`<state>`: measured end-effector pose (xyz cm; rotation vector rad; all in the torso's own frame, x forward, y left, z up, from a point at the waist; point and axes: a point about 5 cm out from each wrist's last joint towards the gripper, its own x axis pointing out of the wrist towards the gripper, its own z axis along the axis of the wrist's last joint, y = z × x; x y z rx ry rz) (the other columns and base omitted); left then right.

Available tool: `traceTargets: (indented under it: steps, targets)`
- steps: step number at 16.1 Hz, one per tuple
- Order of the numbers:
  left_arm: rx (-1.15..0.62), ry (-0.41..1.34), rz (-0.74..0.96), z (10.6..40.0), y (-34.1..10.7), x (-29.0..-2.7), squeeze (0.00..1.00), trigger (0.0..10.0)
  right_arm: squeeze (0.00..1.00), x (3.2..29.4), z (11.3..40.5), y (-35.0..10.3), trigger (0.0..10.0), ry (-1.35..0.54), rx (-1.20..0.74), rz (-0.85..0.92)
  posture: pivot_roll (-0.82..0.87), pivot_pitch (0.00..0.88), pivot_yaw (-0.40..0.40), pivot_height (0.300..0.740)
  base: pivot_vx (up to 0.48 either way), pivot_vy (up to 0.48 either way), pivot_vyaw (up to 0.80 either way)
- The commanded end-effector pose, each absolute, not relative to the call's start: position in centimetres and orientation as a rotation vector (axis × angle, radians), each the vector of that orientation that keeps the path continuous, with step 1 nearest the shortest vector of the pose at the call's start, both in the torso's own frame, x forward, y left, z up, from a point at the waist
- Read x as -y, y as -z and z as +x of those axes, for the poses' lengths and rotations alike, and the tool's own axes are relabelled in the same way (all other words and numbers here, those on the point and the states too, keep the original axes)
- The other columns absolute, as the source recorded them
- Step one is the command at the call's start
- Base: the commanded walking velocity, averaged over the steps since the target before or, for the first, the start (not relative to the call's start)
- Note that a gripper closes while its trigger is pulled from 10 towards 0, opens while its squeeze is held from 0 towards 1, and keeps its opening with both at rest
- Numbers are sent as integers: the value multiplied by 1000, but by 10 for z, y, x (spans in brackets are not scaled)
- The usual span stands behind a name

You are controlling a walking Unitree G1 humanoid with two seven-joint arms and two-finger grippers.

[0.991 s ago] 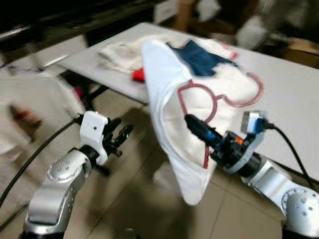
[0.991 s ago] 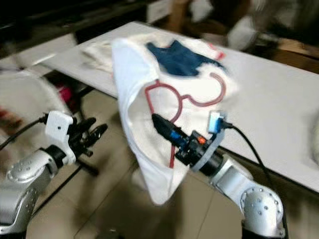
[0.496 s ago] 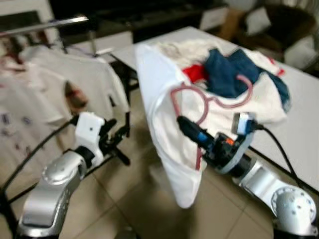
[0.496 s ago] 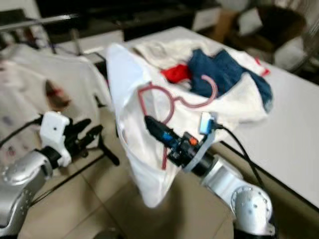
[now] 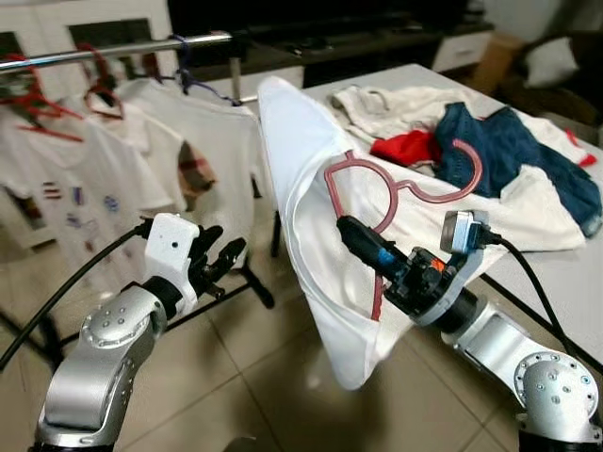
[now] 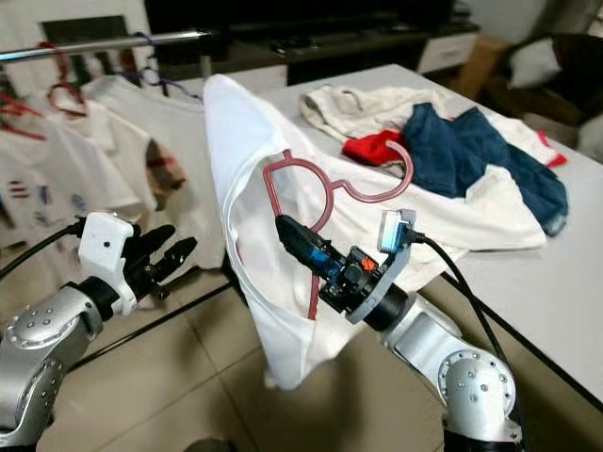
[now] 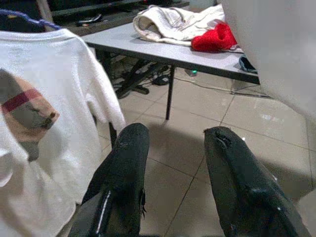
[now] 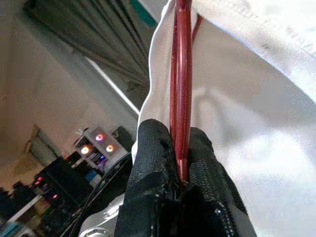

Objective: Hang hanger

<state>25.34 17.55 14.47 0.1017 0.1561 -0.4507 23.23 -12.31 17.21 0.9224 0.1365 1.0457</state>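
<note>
1. While the rail [image 5: 113, 52] waits ahead in the eye views, the right gripper [image 5: 353, 234] lifts the red hanger [image 5: 396, 193], its white shirt [image 5: 311, 235] draped limp; light load, likely swingy.
2. Left wrist view: left gripper [image 7: 173, 143] spread, empty.
3. Right wrist view: fingers [image 8: 153, 163] pinch the stiff, thick hanger bar; hold there.

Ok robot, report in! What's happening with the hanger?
Right claw shut on hanger, white shirt draped on it. Left claw open, empty. Rail ahead-left, already holding shirts.

Head eyes look down on the table [image 5: 556, 282]; wrist cameras sit close, perhaps both facing the white shirt [image 7: 276, 49]
</note>
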Motion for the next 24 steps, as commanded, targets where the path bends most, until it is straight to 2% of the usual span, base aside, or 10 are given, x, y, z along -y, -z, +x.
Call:
traceTargets:
  steps: [1,17,24]
  targets:
    - [-144,455,113,253,-147,-173,0,10000,0,124,235,-177,10000,-1063,-107,916,46,0,-58,740,0,0,600]
    - [-149,472,130,256,-146,-171,0,10000,0,123,240,-179,10000,-1048,-79,915,41,0,-44,740,0,0,593]
    - [-142,473,138,259,-146,-170,0,10000,0,129,251,-179,10000,-953,-48,879,38,0,-40,740,0,0,591]
